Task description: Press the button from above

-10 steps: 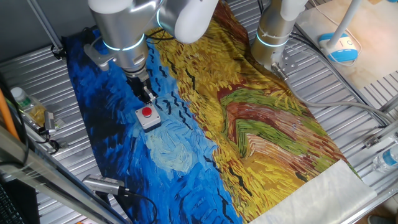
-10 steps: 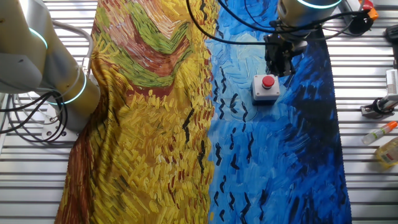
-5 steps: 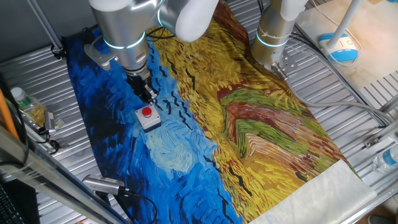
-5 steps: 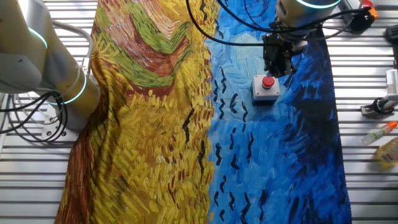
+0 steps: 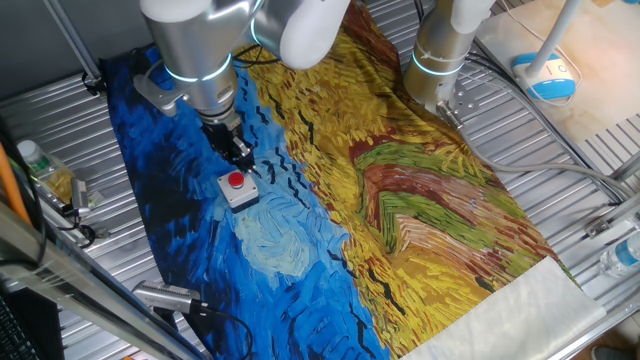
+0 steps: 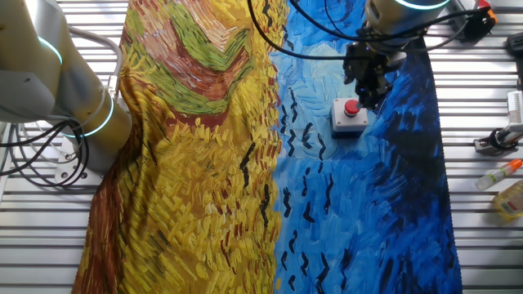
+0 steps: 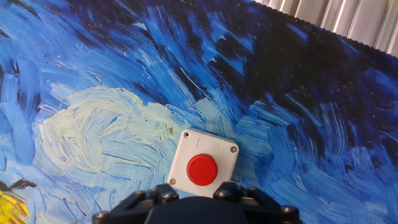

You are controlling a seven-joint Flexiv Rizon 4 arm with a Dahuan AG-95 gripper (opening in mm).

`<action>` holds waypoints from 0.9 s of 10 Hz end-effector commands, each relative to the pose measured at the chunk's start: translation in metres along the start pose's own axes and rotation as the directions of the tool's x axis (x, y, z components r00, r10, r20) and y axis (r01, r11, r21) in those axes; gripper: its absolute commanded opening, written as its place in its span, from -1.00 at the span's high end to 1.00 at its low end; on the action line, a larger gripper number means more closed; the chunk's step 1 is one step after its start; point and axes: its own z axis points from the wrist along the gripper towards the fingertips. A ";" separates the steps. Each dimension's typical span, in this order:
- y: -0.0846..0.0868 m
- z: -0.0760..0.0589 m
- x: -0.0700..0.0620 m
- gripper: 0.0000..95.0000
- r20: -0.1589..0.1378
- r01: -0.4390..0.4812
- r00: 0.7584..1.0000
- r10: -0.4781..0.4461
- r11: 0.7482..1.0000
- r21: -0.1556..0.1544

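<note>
Red cap on a light grey box — the button [image 5: 236, 187] sits on the blue part of the painted cloth [image 5: 400, 200], beside the pale swirl. I see the gripper [image 5: 240, 156] just above and behind it in one fixed view; in the other fixed view its tip [image 6: 369, 96] overlaps the button's [image 6: 351, 113] far edge. Hand view shows the button [image 7: 202, 169] just ahead of the gripper body — fingertips not visible, so I cannot tell their state or whether there is contact.

Gripper [image 6: 369, 95] stayed over button [image 6: 351, 108].
</note>
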 end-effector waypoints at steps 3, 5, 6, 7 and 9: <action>0.000 -0.001 0.000 -0.60 0.001 0.005 1.000 -0.005 1.000 0.006; 0.000 -0.001 0.000 -0.60 0.001 0.005 1.000 -0.005 1.000 0.007; 0.000 -0.001 0.000 -0.60 0.000 0.006 1.000 -0.006 1.000 0.008; 0.000 -0.001 0.000 -0.60 -0.003 0.006 1.000 -0.006 1.000 0.012; 0.000 -0.001 0.000 -0.60 -0.006 0.000 1.000 0.000 1.000 0.015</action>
